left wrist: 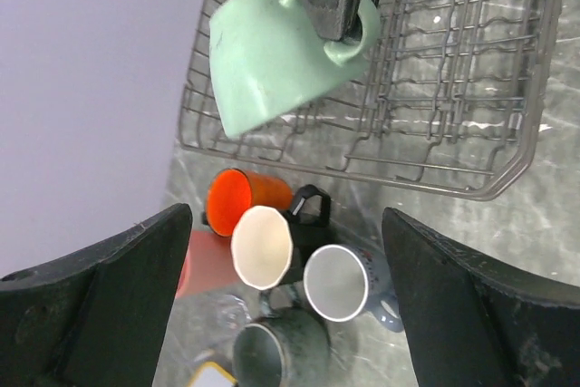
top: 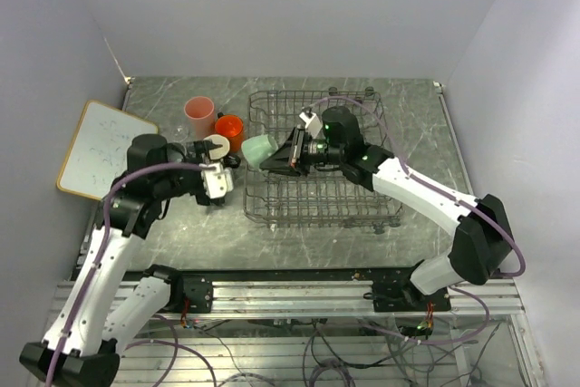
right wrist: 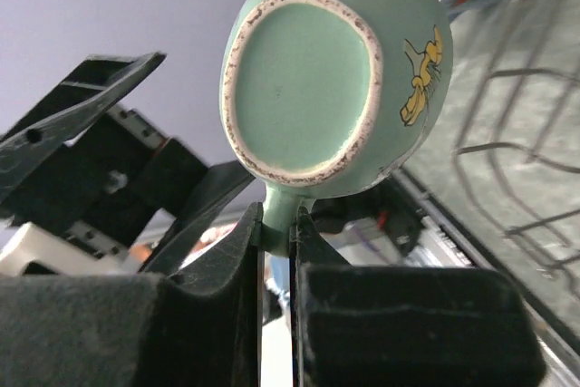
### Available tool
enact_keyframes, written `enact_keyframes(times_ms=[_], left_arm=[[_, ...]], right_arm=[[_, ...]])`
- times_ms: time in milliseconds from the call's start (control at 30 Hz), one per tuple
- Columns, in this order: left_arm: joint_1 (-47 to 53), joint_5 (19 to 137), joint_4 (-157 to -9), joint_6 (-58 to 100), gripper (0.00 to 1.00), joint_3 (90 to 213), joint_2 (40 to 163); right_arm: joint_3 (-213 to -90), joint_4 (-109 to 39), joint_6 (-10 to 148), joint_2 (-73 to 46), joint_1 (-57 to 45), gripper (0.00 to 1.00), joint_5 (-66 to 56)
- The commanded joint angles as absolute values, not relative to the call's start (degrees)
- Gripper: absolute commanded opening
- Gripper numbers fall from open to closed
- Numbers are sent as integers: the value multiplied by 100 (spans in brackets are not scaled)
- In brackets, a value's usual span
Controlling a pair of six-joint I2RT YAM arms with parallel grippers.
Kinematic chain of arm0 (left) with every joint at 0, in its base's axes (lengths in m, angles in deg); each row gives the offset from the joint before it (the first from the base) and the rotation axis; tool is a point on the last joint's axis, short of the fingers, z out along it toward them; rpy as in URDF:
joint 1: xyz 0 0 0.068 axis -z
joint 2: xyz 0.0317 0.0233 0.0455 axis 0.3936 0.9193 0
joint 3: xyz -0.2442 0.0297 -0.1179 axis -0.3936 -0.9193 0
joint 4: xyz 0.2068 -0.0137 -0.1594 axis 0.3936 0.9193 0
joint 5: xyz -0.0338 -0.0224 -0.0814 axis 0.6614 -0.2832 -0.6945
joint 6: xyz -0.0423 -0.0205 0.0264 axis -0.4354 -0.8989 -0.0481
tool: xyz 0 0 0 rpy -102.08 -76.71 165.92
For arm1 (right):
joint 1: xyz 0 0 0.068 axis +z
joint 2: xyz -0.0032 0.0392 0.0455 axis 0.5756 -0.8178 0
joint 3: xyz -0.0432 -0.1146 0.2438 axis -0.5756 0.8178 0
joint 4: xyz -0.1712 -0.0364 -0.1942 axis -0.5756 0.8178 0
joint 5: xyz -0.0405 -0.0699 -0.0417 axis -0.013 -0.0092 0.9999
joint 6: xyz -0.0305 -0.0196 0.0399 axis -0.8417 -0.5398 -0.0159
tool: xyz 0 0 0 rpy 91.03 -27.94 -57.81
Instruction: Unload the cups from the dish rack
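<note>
Mint-green mug [top: 258,149], one; dish rack [top: 344,198], one

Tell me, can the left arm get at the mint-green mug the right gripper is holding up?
Probably yes. The left gripper is open and faces the mint-green mug with nothing between them, and the right gripper pinches only its handle, leaving the body free.

The dish rack [top: 326,201] is sitting on the table [top: 421,129], right of centre. A mug [top: 258,149] is hanging over its left edge, between the left gripper [top: 227,169] and the right gripper [top: 285,153]. Other cups [top: 229,129] are standing left of the rack, and a board [top: 104,149] is lying further left.
</note>
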State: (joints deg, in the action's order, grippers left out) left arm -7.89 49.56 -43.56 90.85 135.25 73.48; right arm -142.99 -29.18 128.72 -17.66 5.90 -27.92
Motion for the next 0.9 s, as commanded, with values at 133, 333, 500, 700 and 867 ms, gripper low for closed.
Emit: enact_keyframes(times_ms=[133, 333, 500, 700, 867], left_arm=[[-736, 4564, -5689, 10358, 94, 12781, 6249], [-736, 4343, -5971, 10709, 89, 12569, 5745], [-736, 4303, -5917, 10954, 73, 12565, 5557], [-736, 4309, -5831, 11266, 62, 12498, 5479], [-736, 4330, -5909, 11520, 42, 12363, 5386]], right_arm=[[-13992, -5637, 14230, -1849, 958, 0, -4416], [-14042, -6192, 14568, -2049, 1218, 0, -4509], [-14005, -6475, 14732, -2104, 1375, 0, -4508], [-14048, -6760, 14909, -2207, 1614, 0, -4493], [-14033, -6840, 14956, -2266, 1689, 0, -4508]])
